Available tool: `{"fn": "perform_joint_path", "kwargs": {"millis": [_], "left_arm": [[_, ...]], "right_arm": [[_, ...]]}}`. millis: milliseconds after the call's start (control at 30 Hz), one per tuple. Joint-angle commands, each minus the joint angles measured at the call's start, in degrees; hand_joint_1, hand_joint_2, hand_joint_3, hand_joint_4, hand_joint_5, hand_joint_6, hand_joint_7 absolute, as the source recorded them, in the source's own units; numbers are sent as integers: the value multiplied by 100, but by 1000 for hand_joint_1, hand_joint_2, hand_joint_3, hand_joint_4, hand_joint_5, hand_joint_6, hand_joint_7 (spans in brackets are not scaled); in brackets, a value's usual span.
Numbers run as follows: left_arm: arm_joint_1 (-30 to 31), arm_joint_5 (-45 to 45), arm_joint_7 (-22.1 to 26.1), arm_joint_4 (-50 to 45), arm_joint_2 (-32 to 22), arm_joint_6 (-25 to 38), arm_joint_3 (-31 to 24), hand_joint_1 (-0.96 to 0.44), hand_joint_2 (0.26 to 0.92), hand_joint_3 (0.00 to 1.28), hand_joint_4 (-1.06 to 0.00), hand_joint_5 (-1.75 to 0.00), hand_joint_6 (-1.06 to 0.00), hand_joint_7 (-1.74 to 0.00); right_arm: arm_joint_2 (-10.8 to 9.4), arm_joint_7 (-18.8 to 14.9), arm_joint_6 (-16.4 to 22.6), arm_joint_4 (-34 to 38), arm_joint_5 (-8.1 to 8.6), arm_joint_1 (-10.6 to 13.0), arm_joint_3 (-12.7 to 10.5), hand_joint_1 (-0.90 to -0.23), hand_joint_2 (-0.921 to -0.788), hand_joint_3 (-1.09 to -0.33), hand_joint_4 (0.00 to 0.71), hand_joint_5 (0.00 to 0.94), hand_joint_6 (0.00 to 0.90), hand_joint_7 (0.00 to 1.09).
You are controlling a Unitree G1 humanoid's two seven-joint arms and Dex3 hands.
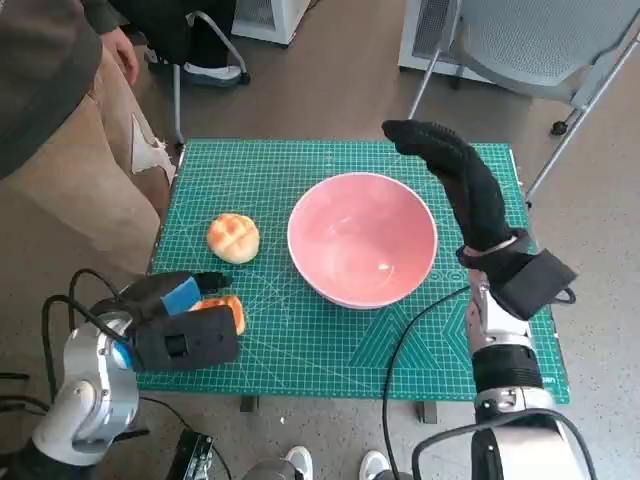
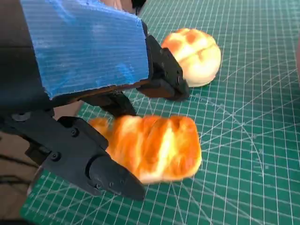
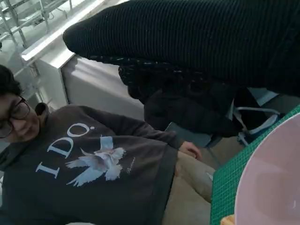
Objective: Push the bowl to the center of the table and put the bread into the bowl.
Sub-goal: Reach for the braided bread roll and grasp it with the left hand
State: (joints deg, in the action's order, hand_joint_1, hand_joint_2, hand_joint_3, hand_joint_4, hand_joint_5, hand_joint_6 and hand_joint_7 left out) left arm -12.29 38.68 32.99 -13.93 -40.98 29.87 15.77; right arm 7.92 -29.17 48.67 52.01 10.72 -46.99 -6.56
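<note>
Head view: green cutting mat (image 1: 330,340) covers table

- the gloved right hand (image 3: 197,42) spans the frame's upper edge
- pink bowl (image 3: 272,183) rim on the green desk (image 3: 225,183)
- a seated person (image 3: 93,159) in a dark printed sweatshirt

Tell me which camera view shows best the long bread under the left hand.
The left wrist view: the long bread fills the picture between the left hand fingers. The head view shows only its end beside the hand. The right wrist view shows at most an orange sliver, unclear.
</note>
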Motion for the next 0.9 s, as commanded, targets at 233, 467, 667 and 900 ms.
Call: {"fn": "perform_joint_path", "kwargs": {"millis": [233,467,667,900], "left_arm": [[205,119,-604,277,28,-609,-75,13,598,614,-662,-1465,-789,-895],[147,139,-658,449,94,-671,-71,9,680,456,-684,-1408,-802,-838],[138,156,-670,518,110,-731,-73,9,699,429,-673,-1414,-800,-832],[99,165,-711,674,148,-816,-62,8,703,424,-667,-1420,-799,-831]], "right_arm": [[-7,-127,-68,47,120,100,-64,-736,-921,-830,153,1,63,333],[-29,-147,-39,37,134,113,-81,-735,-921,-830,149,0,58,343],[-41,-154,-33,0,142,128,-83,-734,-921,-830,149,0,54,352],[-41,-171,-44,-25,153,144,-91,-733,-921,-830,149,0,49,362]]}}
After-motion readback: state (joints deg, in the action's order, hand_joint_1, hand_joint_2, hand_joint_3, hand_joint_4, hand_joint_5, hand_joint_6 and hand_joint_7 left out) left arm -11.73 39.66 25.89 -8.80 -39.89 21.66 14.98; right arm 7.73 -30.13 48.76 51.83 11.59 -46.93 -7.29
